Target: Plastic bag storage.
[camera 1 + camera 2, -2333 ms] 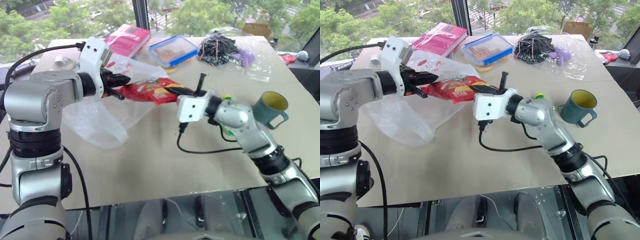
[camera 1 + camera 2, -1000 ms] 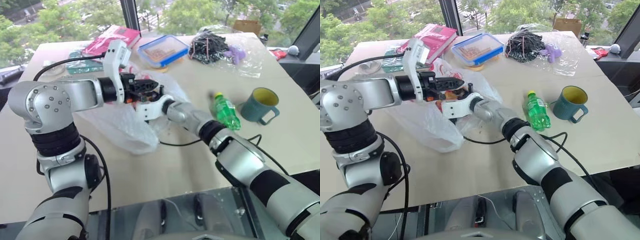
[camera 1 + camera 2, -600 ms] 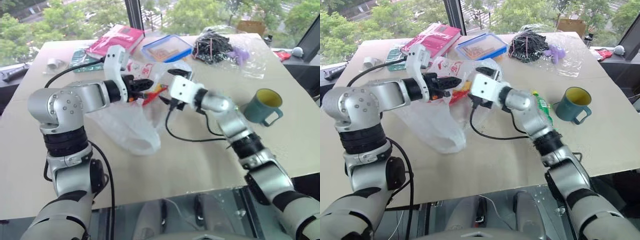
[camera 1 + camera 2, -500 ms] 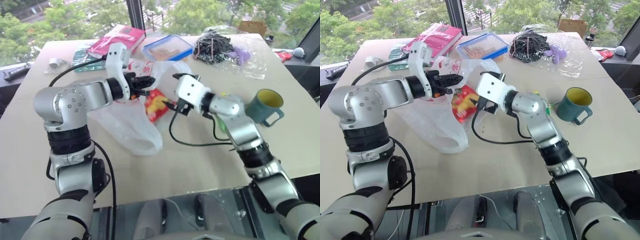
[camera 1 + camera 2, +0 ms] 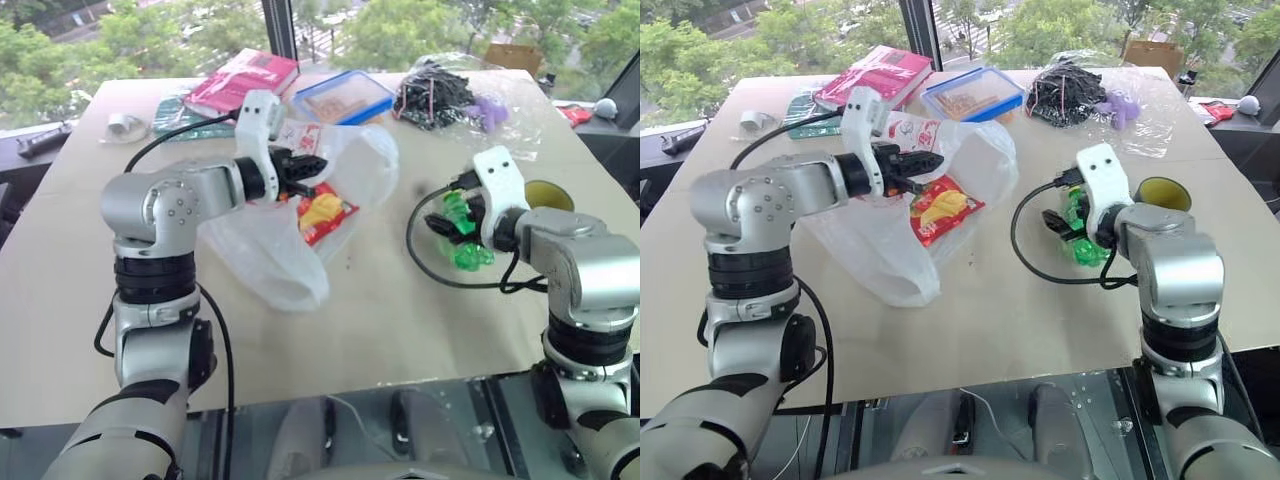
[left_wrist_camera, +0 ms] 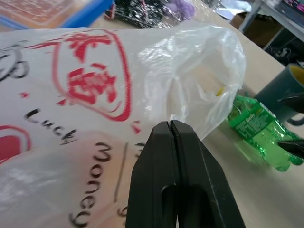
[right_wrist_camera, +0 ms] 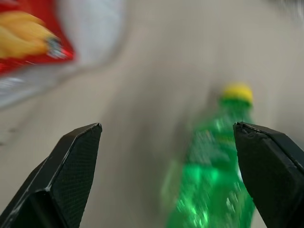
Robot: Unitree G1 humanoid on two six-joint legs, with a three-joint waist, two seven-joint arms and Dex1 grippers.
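The plastic bag (image 5: 300, 200) lies at the centre-left of the worktop (image 5: 380, 320), its mouth lifted and gaping toward three o'clock. The left tool (image 5: 315, 167) has its fingers pressed together, pinching the bag's upper rim by the red print. A red snack packet (image 5: 325, 213) with yellow on it lies at the mouth; whether it sits fully inside the film or half out cannot be told. The bag's lower end trails flat toward six o'clock.

At twelve o'clock stands a blue-rimmed lidded box (image 5: 345, 97) with something pale orange inside. At one o'clock a clear bag (image 5: 470, 105) holds dark cords and a purple item. A teal mug (image 5: 548, 195) with a yellow inside sits at three o'clock, mostly hidden behind the right arm.

The right tool (image 7: 168, 135) hangs with fingers spread wide, holding nothing, above a green bottle (image 5: 462, 230) with a yellow cap that lies on its side; the bottle is blurred in the right wrist view and partly covered by the wrist and cable (image 5: 430, 265) in the head views.

A pink book (image 5: 243, 80) lies at eleven o'clock by the far edge. The near half of the worktop is open surface down to its front edge.
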